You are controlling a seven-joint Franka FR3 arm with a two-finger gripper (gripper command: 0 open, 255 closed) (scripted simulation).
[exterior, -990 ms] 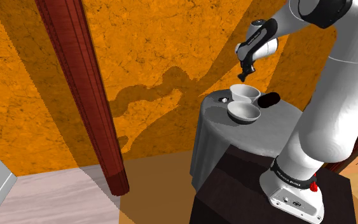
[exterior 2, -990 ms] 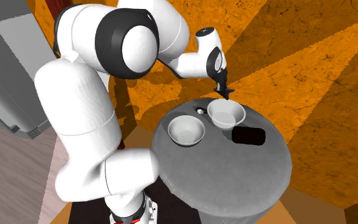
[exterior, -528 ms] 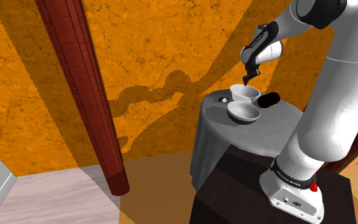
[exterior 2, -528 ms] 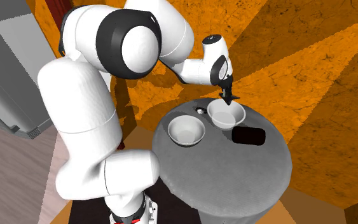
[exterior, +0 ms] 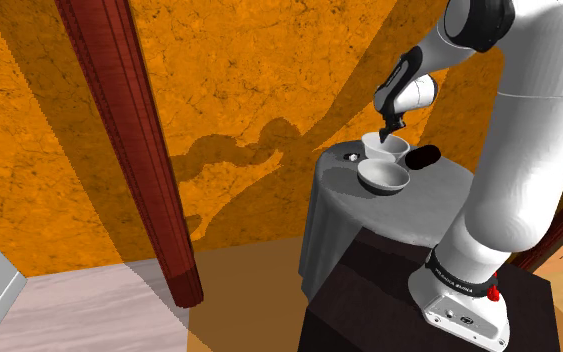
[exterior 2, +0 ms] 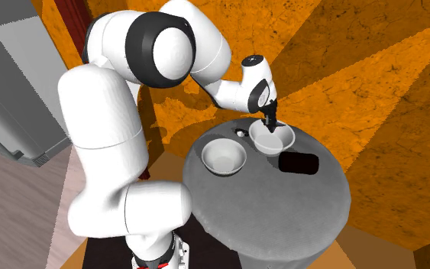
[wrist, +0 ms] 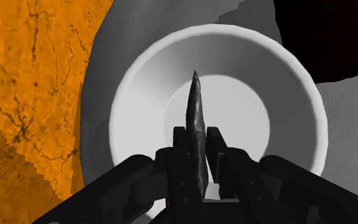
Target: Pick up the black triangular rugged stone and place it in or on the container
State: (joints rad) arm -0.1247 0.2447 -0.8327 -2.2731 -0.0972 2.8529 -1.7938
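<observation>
Fingers (wrist: 179, 162): closed on the stone, one against each flat side.
Stone (wrist: 195, 118): dark, thin when seen edge-on, pointed end sticking out past the fingertips; off the tabletop, held over the hollow of the bowl.
Gripper (exterior 2: 269, 120): pointing down, directly above the bowl, low near the rim; contact with the bowl impossible to tell.
Bowl (wrist: 136, 89): white, upright, nothing inside, near the tabletop's edge farthest from the stand.
Second bowl (exterior 2: 223, 157): white, just beside the first, nearer the tabletop's middle.
Flat black thing (exterior 2: 298, 162): lying on the tabletop near the bowls, apart from both.
Tabletop (exterior 2: 282, 210): round, grey.
Done: pick-up and carry, judging by the lifted stone centred over the bowl.
Left: release into the bowl, probably after a little more lowering.
Wrist view: the grip itself and the stone's line-up with the bowl's centre.
Shoulder and second exterior views: height over the rim and the neighbours on the tabletop, yet the stone hardly separable from the black fingers.
</observation>
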